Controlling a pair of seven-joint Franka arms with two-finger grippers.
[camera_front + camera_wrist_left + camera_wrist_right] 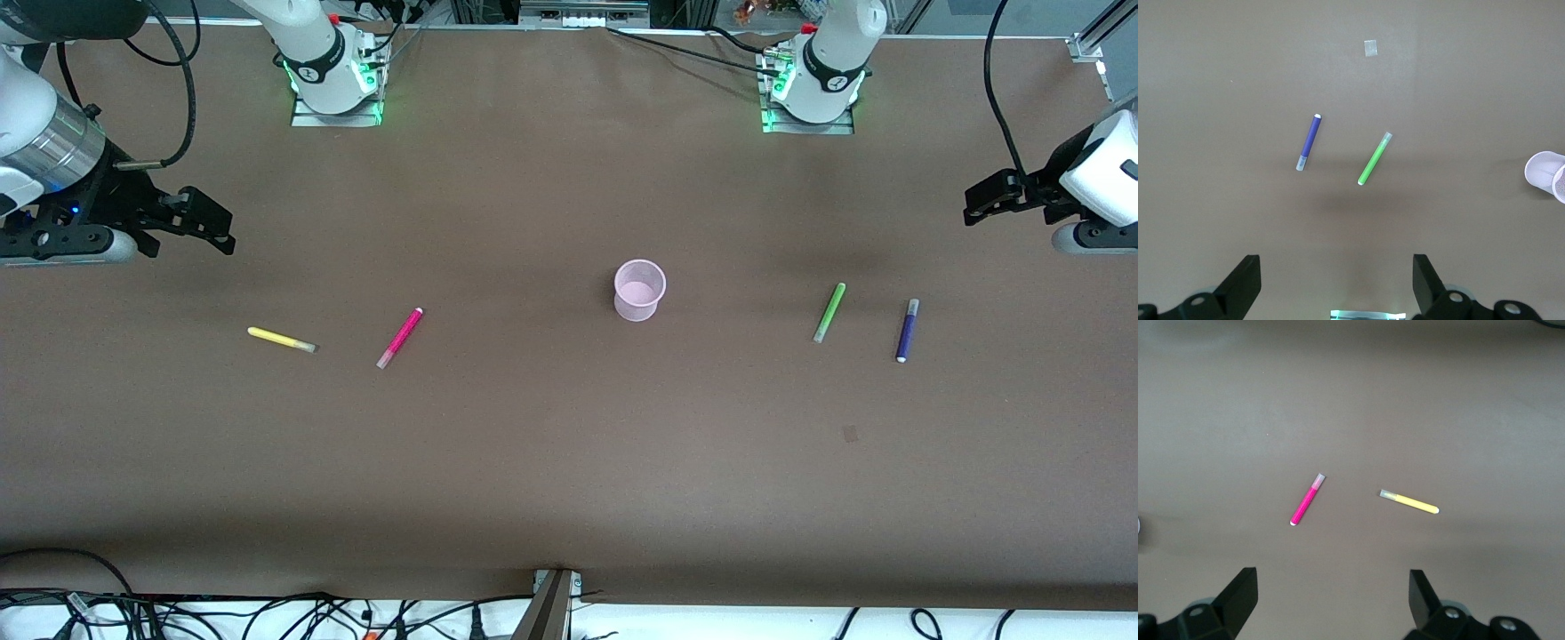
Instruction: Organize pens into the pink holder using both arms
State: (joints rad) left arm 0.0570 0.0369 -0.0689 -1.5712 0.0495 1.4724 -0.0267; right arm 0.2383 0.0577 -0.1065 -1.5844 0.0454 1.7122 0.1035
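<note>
The small translucent pale pink round holder [639,289] stands upright near the middle of the brown bench [551,462], with nothing in it. All four pens lie flat on the bench, each slightly nearer the front camera than the holder. Toward the right arm's end from the holder lie the magenta pink marker pen [400,338] and, farther out, the yellow marker pen [282,340]. Toward the left arm's end from the holder lie the light green marker pen [829,313] and, farther out, the dark purple marker pen [907,330]. No pen touches another. The right claw [209,227] hangs over bare bench well apart from the holder, fingers spread wide and holding nothing. The left claw [982,203] hangs likewise at its own end, fingers apart and empty.
</note>
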